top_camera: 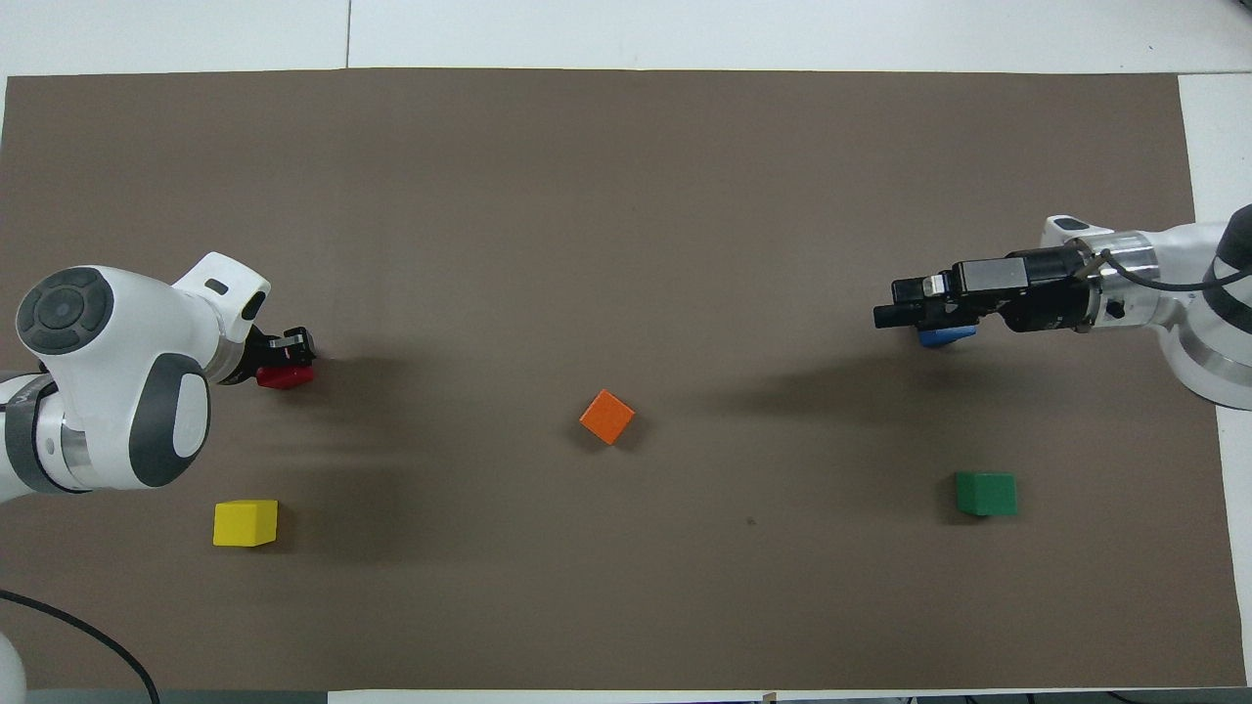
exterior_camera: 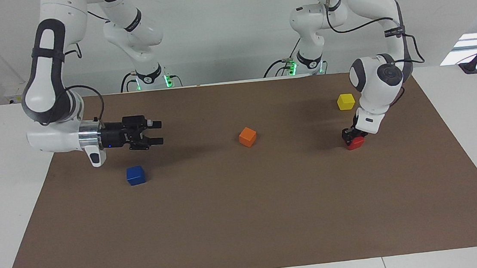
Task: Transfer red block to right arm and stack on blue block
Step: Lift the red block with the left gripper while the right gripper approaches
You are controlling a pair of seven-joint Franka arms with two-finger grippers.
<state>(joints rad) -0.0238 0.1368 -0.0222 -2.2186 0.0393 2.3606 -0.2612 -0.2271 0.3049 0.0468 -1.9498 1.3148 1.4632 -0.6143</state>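
- The red block (exterior_camera: 356, 143) sits on the brown mat (exterior_camera: 246, 219) toward the left arm's end, just beside the yellow block (exterior_camera: 345, 101) and farther from the robots than it.
- My left gripper (exterior_camera: 353, 136) is down on the red block with a finger on either side. I judge it is pinching the block, though the wrist hides most of the contact.
- From the red block, the right gripper (exterior_camera: 155, 132) lies well apart, past the orange block (exterior_camera: 248, 136). It lies horizontal, jaws spread, pointing toward the red block.
- That gripper hangs over the blue block (exterior_camera: 136, 175), half covering it in the overhead view.
- The green block (top_camera: 986, 493) shows only in the overhead view.
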